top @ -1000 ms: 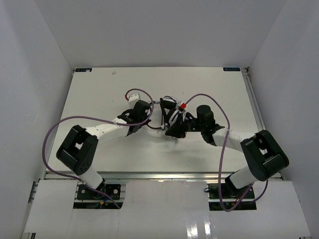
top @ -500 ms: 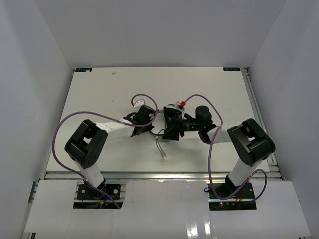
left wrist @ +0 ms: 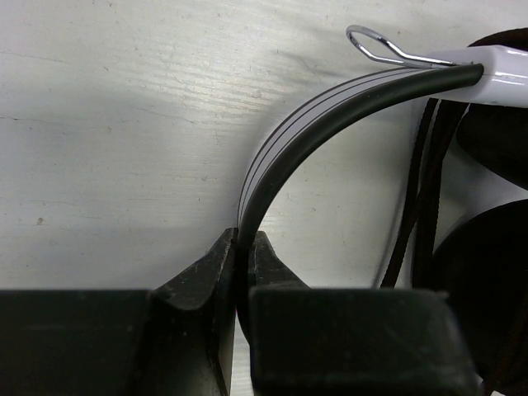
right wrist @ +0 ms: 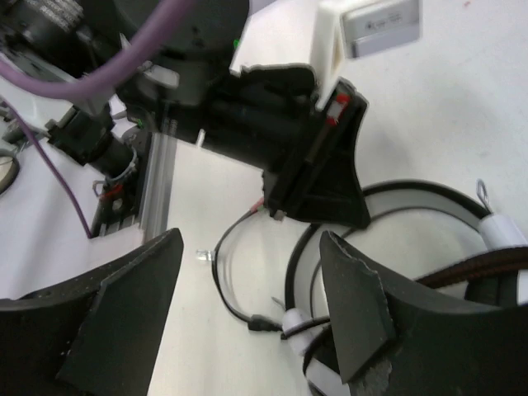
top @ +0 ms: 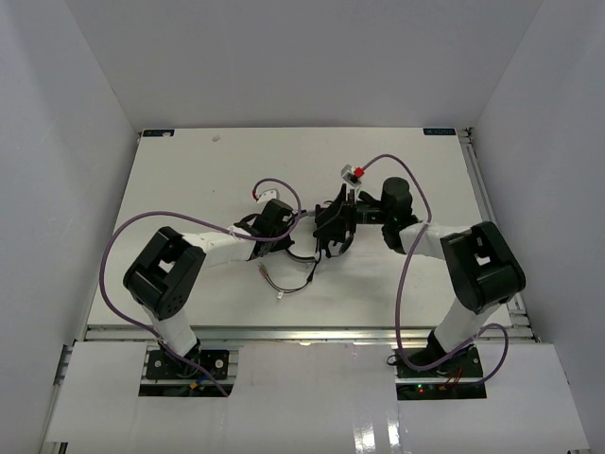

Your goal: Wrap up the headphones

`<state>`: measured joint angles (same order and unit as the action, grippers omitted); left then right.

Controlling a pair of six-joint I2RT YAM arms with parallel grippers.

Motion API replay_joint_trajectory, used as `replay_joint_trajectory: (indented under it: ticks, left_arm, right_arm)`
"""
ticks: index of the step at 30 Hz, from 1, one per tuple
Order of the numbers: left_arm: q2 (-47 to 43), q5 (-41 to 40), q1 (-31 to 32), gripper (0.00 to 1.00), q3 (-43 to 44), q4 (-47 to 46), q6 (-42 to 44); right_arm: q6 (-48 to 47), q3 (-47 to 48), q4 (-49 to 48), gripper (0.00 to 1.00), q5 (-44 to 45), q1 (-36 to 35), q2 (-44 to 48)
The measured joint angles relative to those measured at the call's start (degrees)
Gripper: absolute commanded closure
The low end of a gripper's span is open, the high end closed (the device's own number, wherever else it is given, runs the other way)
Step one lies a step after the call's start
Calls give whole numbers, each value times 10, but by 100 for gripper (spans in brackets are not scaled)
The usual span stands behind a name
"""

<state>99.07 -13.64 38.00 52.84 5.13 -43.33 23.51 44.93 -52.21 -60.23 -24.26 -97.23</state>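
1. The headphones sit about the middle of the desk, between the ends of the two arms and well apart from all four edges.
2. The left jaws are closed tight on the headband, pinching the thin white-and-black band edgewise. In the left wrist view the band arcs up out of the jaws and over to the right, where a small metal wire loop sticks out of its white end piece.
3. The black earcups fill the right edge of that view. Strands of the thin black cord run down just beside them.
4. The right jaws stand wide apart and grip nothing. Their two dark fingers frame the right wrist view, which looks across at the left jaws and the curved headband beyond.
5. From the headphones the cord runs in a loose loop towards the near edge of the desk. Its free end lies flat on the surface.
6. Thick purple cables arch over both arms, clear of the cord.
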Motion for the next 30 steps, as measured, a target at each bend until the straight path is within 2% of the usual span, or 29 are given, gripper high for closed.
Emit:
replay_joint_trajectory:
  ticks: [1, 4, 6, 9, 11, 15, 21, 25, 28, 30]
  left_arm:
    - [0, 0, 0, 100, 0, 0, 1]
    - [1, 1, 0, 100, 0, -1, 2]
    - [1, 1, 0, 100, 0, -1, 3]
    - [1, 2, 0, 100, 0, -2, 3]
    - [1, 2, 0, 100, 0, -2, 3]
    - [1, 2, 0, 100, 0, -2, 3]
    - [1, 4, 0, 100, 0, -2, 3]
    - [1, 7, 0, 100, 0, -3, 3]
    - [1, 10, 0, 100, 0, -4, 3]
    - [1, 11, 0, 100, 0, -4, 3]
  right_arm:
    - [-79, 19, 76, 26, -7, -5, 17]
    - [-402, 92, 347, 27, 33, -55, 75]
    - [-575, 95, 447, 26, 63, -112, 113]
    - [-742, 56, 544, 26, 98, -187, 147]
    - [-806, 37, 582, 28, 132, -214, 136]
    - [-868, 28, 617, 31, 188, -244, 89]
    - [-867, 10, 568, 33, 277, -284, 58]
    - [-851, 16, 536, 35, 307, -307, 27]
    - [-839, 31, 524, 46, 318, -318, 11]
    - [-832, 43, 522, 60, 318, -321, -2]
